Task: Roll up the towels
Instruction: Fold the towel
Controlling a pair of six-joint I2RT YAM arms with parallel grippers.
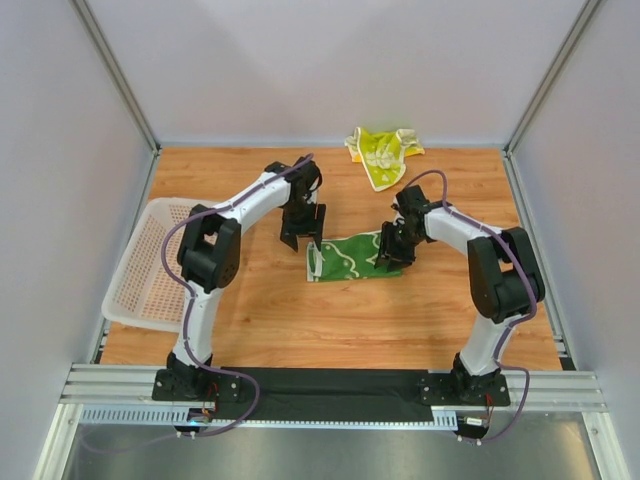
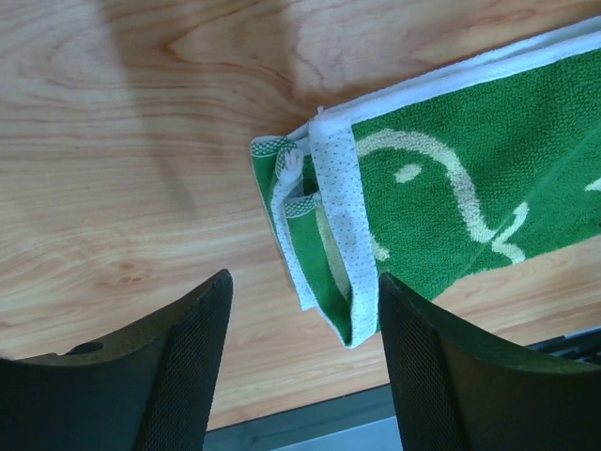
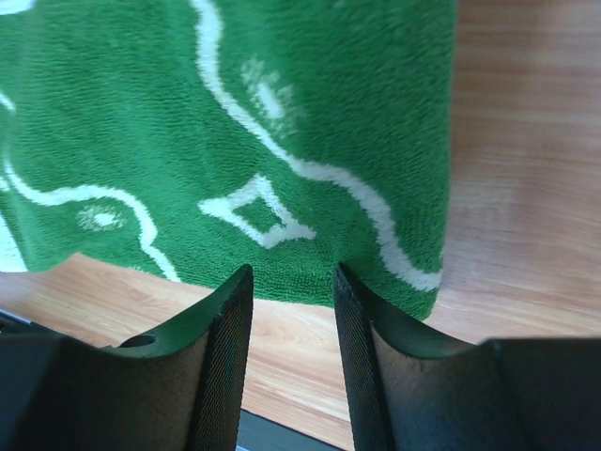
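Right fingers (image 1: 386,260) hide green towel (image 1: 345,258) end; wrist views crop it.

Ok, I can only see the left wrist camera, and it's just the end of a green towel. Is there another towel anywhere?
Observer: Yes, a yellow and lime towel lies crumpled at the far edge of the table, beyond the green towel.
Operator: Where's the other arm?
Observer: The right end effector is at the green towel's opposite end, jaws apart over its edge.
Operator: Is anything else there?
Observer: A white basket sits at the table's left edge.
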